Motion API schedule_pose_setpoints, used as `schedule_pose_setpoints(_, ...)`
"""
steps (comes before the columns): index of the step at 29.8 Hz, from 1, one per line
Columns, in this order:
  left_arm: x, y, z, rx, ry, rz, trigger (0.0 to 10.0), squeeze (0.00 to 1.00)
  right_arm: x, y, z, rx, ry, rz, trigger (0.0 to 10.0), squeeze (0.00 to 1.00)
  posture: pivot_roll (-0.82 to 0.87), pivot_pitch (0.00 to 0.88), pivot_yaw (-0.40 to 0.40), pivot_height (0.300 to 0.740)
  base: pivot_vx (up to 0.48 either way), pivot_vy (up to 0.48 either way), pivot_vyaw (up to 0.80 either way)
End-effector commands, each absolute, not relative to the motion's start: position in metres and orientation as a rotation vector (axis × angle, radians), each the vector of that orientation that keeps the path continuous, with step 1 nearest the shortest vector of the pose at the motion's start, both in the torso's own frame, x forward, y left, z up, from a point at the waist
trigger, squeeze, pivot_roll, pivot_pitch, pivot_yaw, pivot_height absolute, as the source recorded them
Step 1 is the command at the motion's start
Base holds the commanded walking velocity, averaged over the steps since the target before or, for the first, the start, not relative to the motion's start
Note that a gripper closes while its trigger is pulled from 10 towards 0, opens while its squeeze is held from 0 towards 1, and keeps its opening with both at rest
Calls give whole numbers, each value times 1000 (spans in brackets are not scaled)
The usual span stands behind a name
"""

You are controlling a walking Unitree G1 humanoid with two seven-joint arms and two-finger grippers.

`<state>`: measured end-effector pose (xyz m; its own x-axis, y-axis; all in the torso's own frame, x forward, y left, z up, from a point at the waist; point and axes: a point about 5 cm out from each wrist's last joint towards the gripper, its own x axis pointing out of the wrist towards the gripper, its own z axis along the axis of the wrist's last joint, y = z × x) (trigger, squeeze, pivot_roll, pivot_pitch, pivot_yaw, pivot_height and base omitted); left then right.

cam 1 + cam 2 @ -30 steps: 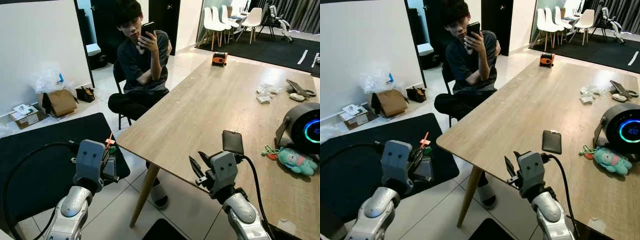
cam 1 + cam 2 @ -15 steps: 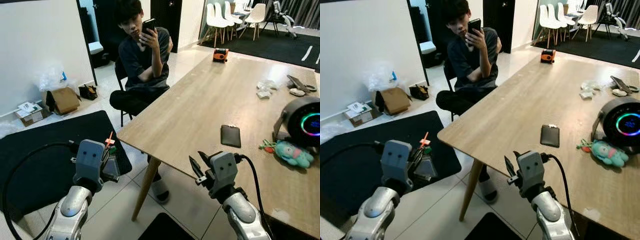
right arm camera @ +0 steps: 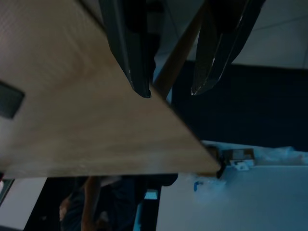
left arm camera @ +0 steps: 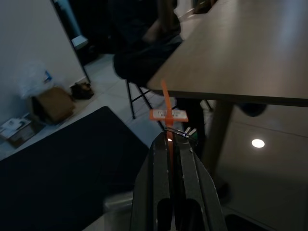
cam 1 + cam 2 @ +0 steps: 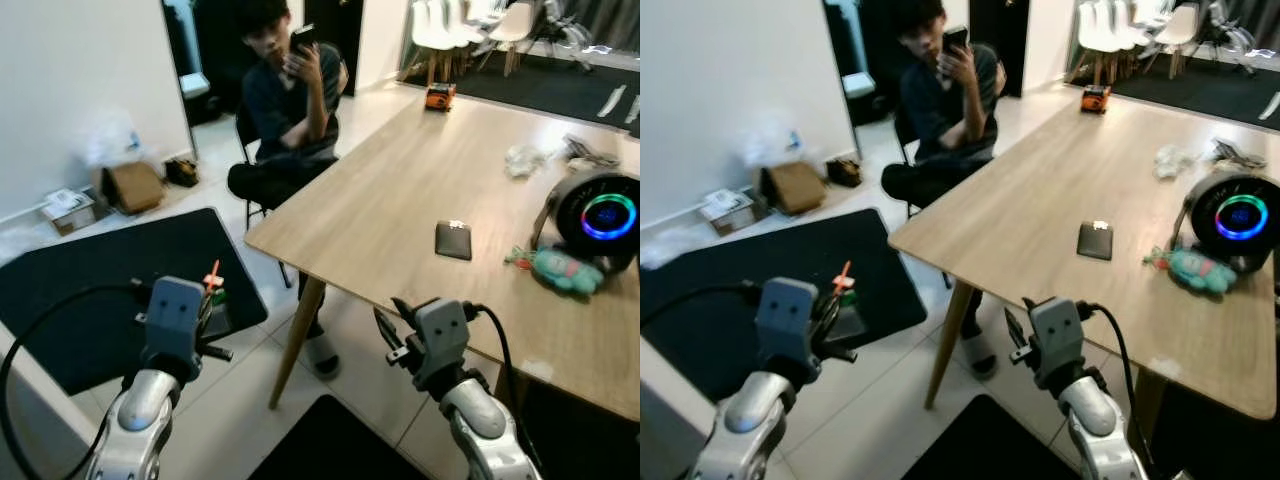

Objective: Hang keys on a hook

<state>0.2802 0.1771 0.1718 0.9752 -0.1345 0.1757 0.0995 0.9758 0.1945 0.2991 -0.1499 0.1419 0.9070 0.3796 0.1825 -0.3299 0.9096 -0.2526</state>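
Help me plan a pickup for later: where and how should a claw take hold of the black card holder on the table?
Grip the black card holder across its two long edges, coming straight down from above. It lies flat, face down on the wooden table, apart from the plush toy, so its thin sides are the only purchase; expect a shallow pinch.

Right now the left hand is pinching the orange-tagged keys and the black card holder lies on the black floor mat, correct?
Not quite. The left hand does pinch the orange-tagged keys, but the black card holder lies on the light wooden table, not on the black floor mat. The left eye view shows it beside the teal plush toy.
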Motion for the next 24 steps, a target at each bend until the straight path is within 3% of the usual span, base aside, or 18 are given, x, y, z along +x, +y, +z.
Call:
schedule_pose_setpoints(1, 280, 177, 170, 198, -181, -120, 10000, 0, 297, -151, 138, -221, -222, 364, 10000, 0, 56, 127, -2, 740, -289, 0, 0)
schedule_pose_setpoints(24, 279, 177, 170, 198, -181, -116, 10000, 0, 298, -151, 138, -223, -223, 361, 10000, 0, 58, 128, 0, 740, -290, 0, 0)
